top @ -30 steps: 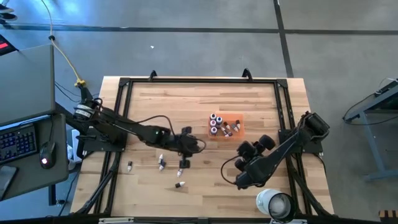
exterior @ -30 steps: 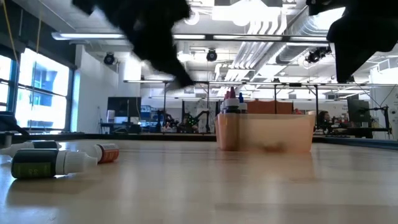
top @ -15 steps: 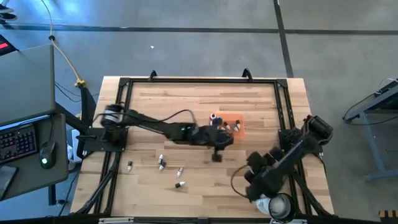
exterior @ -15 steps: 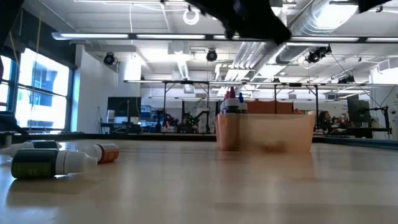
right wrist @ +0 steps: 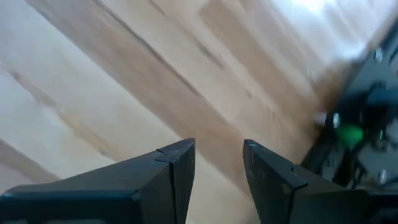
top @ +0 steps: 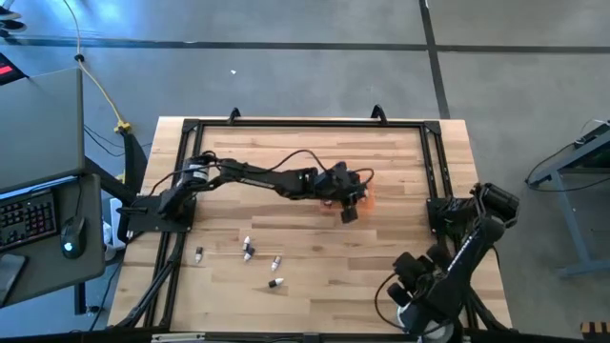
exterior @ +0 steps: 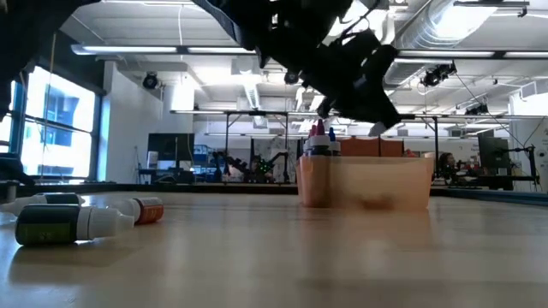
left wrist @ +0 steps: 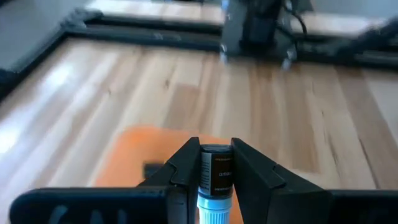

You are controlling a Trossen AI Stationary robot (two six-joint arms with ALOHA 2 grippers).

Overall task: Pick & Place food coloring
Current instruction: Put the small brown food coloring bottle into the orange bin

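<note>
My left gripper [top: 353,202] hangs over the translucent orange tray [top: 368,193] at mid table, shut on one food coloring bottle [left wrist: 216,177] with a dark body and a white ribbed cap. Several bottles stand in the tray [exterior: 318,137]. Several more lie on their sides on the wood at the near left [top: 247,251], and the low view shows them close up [exterior: 64,224]. My right gripper [right wrist: 217,163] is open over bare wood near the table's near right corner [top: 405,286], with nothing between its fingers. My left gripper pinches the bottle's dark body [left wrist: 216,163] between its two fingers, one on each side. The fingers slant down from the table's left side. The bottle lies along them with its white cap [left wrist: 214,208] toward the wrist. It is lifted clear, above the orange tray.
A black frame [top: 305,124] runs round the wooden table top. A white roll [top: 431,324] at the near right corner is mostly covered by my right arm. Bare wood lies between the loose bottles and the tray.
My left gripper has carried the bottle from the loose bottles at the near left toward the table's right and far side, and now hangs over the tray. My right arm has swung away from the table's middle toward the near right corner.
</note>
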